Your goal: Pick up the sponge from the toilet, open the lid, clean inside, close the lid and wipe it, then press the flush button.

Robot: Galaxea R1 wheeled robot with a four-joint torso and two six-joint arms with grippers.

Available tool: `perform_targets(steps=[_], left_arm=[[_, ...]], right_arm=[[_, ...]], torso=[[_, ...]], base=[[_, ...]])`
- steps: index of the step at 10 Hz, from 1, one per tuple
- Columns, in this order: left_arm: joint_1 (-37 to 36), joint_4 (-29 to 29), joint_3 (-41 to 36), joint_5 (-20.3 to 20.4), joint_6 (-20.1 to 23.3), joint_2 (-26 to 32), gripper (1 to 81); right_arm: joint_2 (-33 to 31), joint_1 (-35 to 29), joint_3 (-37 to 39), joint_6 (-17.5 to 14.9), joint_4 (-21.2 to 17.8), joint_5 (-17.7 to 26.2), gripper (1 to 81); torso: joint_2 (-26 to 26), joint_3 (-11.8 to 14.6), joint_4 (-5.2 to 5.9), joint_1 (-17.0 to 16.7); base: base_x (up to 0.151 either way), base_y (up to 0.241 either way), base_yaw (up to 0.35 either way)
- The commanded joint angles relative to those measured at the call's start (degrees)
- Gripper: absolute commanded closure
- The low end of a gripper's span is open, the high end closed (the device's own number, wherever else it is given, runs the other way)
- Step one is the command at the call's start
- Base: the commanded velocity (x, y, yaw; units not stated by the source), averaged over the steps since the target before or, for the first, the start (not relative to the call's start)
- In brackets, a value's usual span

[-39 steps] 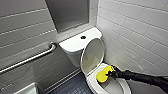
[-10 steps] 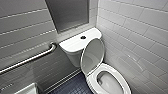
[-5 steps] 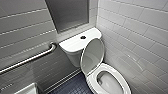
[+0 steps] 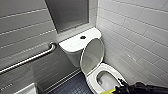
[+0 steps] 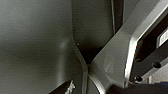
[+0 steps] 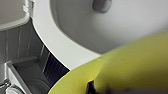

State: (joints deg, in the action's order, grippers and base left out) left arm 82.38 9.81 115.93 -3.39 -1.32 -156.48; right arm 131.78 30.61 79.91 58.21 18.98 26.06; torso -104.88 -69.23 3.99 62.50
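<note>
White-tiled corner; right end effector (image 4: pixel 118 88) clamps sponge (image 4: pixel 109 92) at toilet (image 4: pixel 75 45) rim

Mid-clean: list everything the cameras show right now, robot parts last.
toilet: one, white, in the corner of the tiled walls
lid: one, white, raised against the tank
seat: one, white ring, down on the bowl
flush button: one, dark, middle of the tank top
sponge: one, yellow, over the bowl's front rim
grab bar: one, metal, on the left wall
panel: one, grey, on the wall above the tank
basin: one, white, left of the toilet, near the robot
floor: dark blue tiles
right arm: one, black, entering from the lower right
right pincer: one, black, shut on the sponge
</note>
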Motion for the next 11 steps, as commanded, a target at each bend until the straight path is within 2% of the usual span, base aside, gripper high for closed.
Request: perform_targets(steps=[1,5,6,7,8,9,10,11], left_arm=[[0.28,0.21,-1.15,-4.43,0.35,0.55,1.0],[0.28,0.21,-1.06,-4.43,0.35,0.55,1.0],[0.28,0.21,-1.14,-4.44,0.35,0.55,1.0],[0.28,0.21,-1.06,-4.43,0.35,0.55,1.0],[0.28,0.21,-1.06,-4.44,0.35,0.64,1.0],[0.28,0.21,-1.06,-4.43,0.35,0.64,1.0],[0.28,0.21,-1.06,-4.52,0.35,0.55,1.0],[0.28,0.21,-1.06,-4.52,0.35,0.55,1.0]], right_arm=[[3.33,-14.38,0.58,-0.03,0.97,8.74,81.1],[5.8,-16.31,2.7,1.55,0.88,9.01,81.1],[6.24,-16.58,3.4,2.34,0.88,8.48,81.1],[7.29,-16.84,4.27,2.78,0.88,8.13,81.1],[8.52,-16.85,5.33,2.79,0.88,7.52,81.1],[10.19,-16.93,6.47,3.13,0.97,7.33,81.1],[12.47,-17.2,8.48,3.4,0.97,7.08,81.1],[14.58,-17.46,10.42,3.4,0.97,5.5,81.1]], torso=[[0.0,0.0,0.0,0.0],[0.0,-0.02,0.0,0.0],[0.0,-0.02,5.64,0.0],[0.0,-0.02,6.01,0.0],[0.0,-0.02,2.85,0.0],[0.0,-0.02,3.21,0.0],[0.0,-0.02,4.85,0.0],[0.0,-0.02,5.77,0.0]], base=[[0.0,0.0,0.0],[0.0,0.0,0.0],[0.0,0.0,0.0],[0.0,0.0,0.0],[0.0,0.0,0.0],[0.0,0.0,0.0],[0.0,0.0,0.0],[0.0,0.0,0.0]])
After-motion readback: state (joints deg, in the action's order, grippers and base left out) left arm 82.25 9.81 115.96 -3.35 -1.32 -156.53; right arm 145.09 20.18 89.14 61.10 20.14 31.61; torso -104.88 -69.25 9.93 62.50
